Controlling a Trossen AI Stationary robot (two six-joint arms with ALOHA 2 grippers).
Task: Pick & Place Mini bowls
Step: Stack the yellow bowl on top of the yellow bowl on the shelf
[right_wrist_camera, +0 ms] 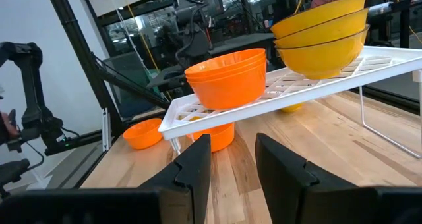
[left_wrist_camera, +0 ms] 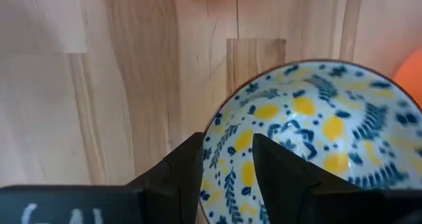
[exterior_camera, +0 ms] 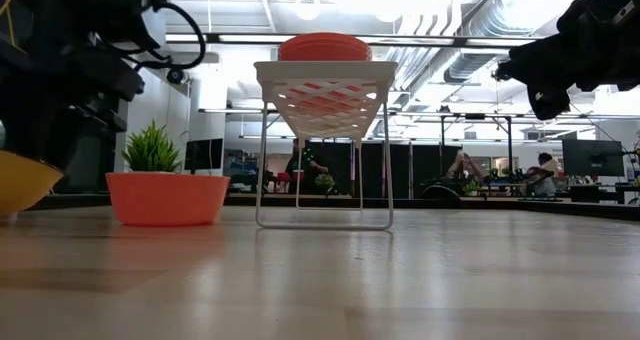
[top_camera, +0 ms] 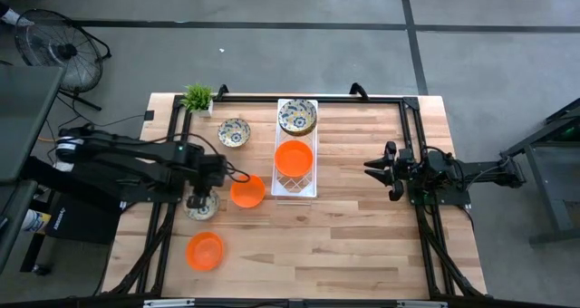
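Note:
My left gripper [top_camera: 200, 202] is open at a cream mini bowl with a blue-and-yellow floral pattern [left_wrist_camera: 310, 118], left of the white rack [top_camera: 295, 192]. In the low view the bowl's yellow outside [exterior_camera: 22, 180] shows at the left, on the table. One orange bowl [top_camera: 246, 192] sits on its base right of it, another [top_camera: 205, 251] nearer the front edge. A floral bowl [top_camera: 234, 132] sits farther back. The rack carries stacked orange bowls [top_camera: 294, 158] and stacked floral bowls [top_camera: 297, 117]. My right gripper [top_camera: 372, 168] is open and empty, right of the rack. My left gripper straddles the floral bowl's rim [left_wrist_camera: 210, 137], one finger [left_wrist_camera: 280, 161] inside the bowl and the other [left_wrist_camera: 186, 161] outside. The fingers come from above, pointing down. The bowl rests on the table [exterior_camera: 300, 280].
A small green potted plant [top_camera: 197, 98] stands at the far left corner. The wire rack on thin legs [exterior_camera: 325, 130] stands mid-table at the back. Black frame rails run along the table's edges [top_camera: 412, 145]. Bare wood lies between the rack and my right gripper.

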